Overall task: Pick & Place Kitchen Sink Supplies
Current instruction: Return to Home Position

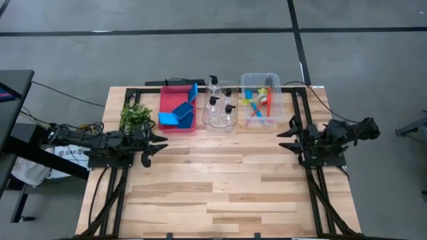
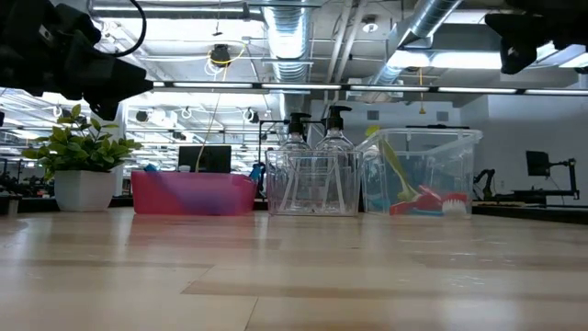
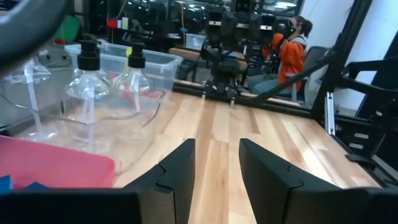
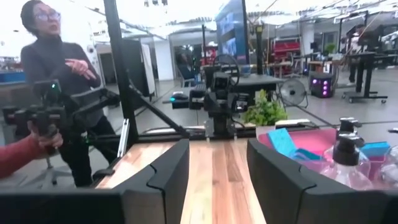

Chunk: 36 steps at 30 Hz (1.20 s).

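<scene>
sponges [image 1: 175,118] in red tray [image 1: 169,95], count unclear

Matte black left arm [image 1: 100,143] and right arm [image 1: 337,137], bundled dark cables [image 1: 107,193], angular two-finger left tool [image 3: 216,144] and right tool [image 4: 217,144]

Red tray [image 1: 171,101] toward the desk's [image 1: 220,187] far edge. Potted leafy plant [image 1: 135,116] just left of the tray; clear bin [image 1: 219,127] just right of it, second clear bin [image 1: 259,75] farther right.
</scene>
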### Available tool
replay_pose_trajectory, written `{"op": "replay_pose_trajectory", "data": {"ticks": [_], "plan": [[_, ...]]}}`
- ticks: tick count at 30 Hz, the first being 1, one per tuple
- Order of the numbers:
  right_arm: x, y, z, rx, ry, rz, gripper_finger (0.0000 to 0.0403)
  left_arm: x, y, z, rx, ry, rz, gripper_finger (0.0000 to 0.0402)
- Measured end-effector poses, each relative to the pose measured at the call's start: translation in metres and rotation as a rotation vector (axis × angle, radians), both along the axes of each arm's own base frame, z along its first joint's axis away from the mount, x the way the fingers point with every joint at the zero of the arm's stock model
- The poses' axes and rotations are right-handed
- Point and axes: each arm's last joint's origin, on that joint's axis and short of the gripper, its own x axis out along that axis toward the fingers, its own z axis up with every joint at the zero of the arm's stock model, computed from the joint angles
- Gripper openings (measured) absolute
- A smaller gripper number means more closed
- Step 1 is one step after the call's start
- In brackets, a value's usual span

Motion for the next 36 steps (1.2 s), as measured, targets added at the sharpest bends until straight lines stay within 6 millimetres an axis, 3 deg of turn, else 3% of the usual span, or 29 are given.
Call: {"op": "replay_pose_trajectory", "data": {"ticks": [11, 21, 36], "plan": [[0.001, 0.000, -0.007, 0.010, 0.052, -0.002, 0.0157, 0.000, 0.000, 0.000, -0.003, 0.001, -0.003, 0.0126], [0.020, 0.002, -0.059, 0.027, 0.045, -0.154, 0.0156, 0.000, 0.000, 0.000, -0.003, 0.000, -0.003, 0.0126], [0.020, 0.001, -0.059, -0.009, 0.050, -0.180, 0.0158, 0.002, 0.000, -0.002, 0.007, 0.027, -0.003, 0.0126]]}}
